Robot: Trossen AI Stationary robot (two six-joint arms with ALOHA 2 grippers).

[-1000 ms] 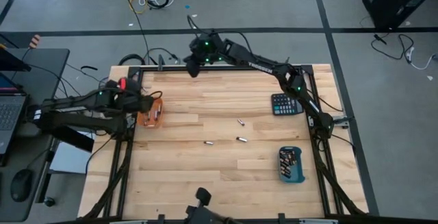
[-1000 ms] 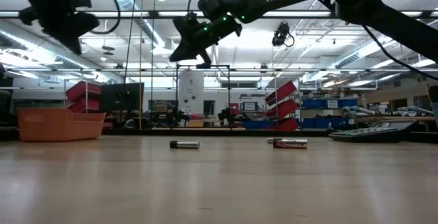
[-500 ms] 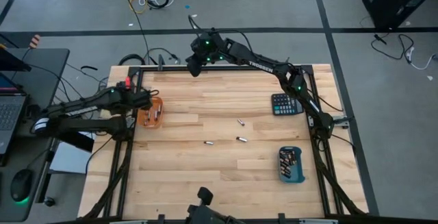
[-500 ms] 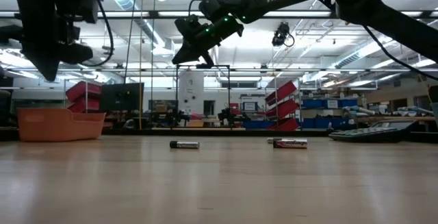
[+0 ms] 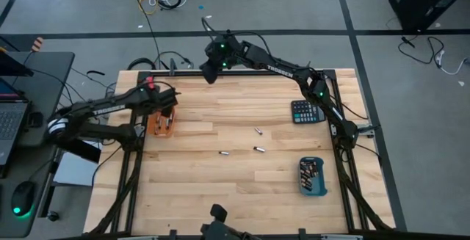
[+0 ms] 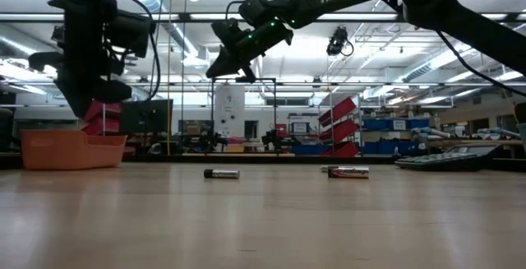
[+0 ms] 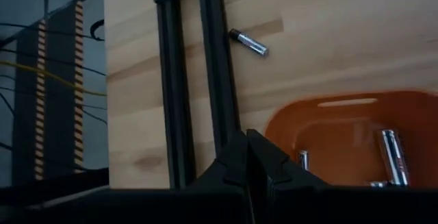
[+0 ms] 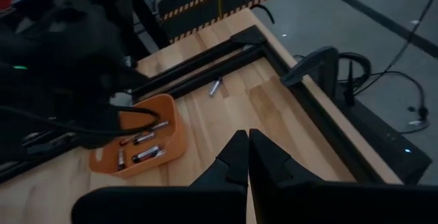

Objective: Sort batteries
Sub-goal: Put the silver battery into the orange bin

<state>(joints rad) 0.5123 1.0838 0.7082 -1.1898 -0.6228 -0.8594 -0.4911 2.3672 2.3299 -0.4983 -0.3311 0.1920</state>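
**Over the orange tray: left gripper shut and empty, loose cells lie mid-table**

Above the orange tray (image 5: 161,121), at the table's left edge, hangs the left gripper (image 5: 167,102), its fingers pressed together with nothing between them; the left wrist view shows the closed tips (image 7: 248,157) over the tray's rim, with a few cells (image 7: 391,154) already lying inside. The right gripper (image 5: 208,70) waits high over the far edge, fingers likewise closed and empty.

Three loose batteries remain on the bare wood near the table's middle: one (image 5: 258,131) farthest back, one (image 5: 224,153) nearer the left arm, and one (image 5: 259,150) beside it to the right. From the left gripper they lie off toward the table's centre and nearer the front edge, well apart from the tray. The middle-left cell is the closest to the left arm; the right arm, stretched to the far edge, looks about as near to the rear one.

Seen from above, that nearest cell's long axis runs roughly across the table, left to right; the rear one sits on a diagonal. At table height two of them (image 6: 221,173) (image 6: 348,171) show side-on, flat on the wood. Another stray cell (image 7: 247,42) lies just beyond the black frame rail (image 7: 212,80), near the far-left corner, tilted across the boards.

The blue tray (image 5: 312,176) at the front right already holds many cells, with the calculator (image 5: 305,111) behind it. A pick on the nearest cell would, I judge, want the fingers spread across its short side.
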